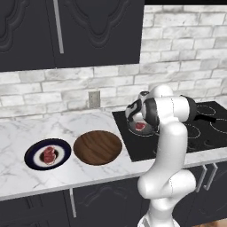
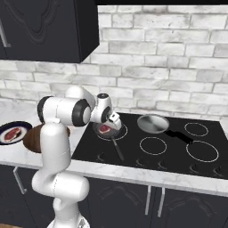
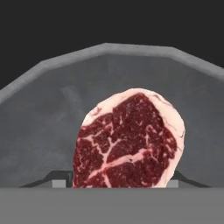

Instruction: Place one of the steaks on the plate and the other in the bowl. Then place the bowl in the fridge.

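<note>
The gripper (image 2: 110, 126) was seen lowered into a grey pan (image 3: 52, 127) on the black cooktop (image 2: 178, 153), and whether its fingers were spread, closing or already pinching could not be told from the pictures, since just the tips (image 3: 59, 183) showed at the bottom of the hand view, one to each side of the meat. Directly in front of the gripper, between those tips, one steak (image 3: 127, 140) was seen lying flat on the pan's floor, red with white fat streaks and a pale rim of fat; actual contact with the fingers could not be confirmed. In the left base view the same steak (image 1: 140, 126) was found just beneath the hand, within the pan. A long dark handle (image 2: 118, 150) was seen reaching from that pan toward the front edge of the cooktop. Farther off, to the gripper's right, a second grey pan (image 2: 152, 123) was placed on another burner. To the gripper's left, on the marble counter (image 1: 17, 133), the wooden bowl (image 1: 97, 147) was seen with nothing in it, close beside the cooktop's edge. Beyond the bowl, still farther left, the navy plate (image 1: 47, 154) was set, and the other steak (image 1: 48, 154) was resting on its centre.
</note>
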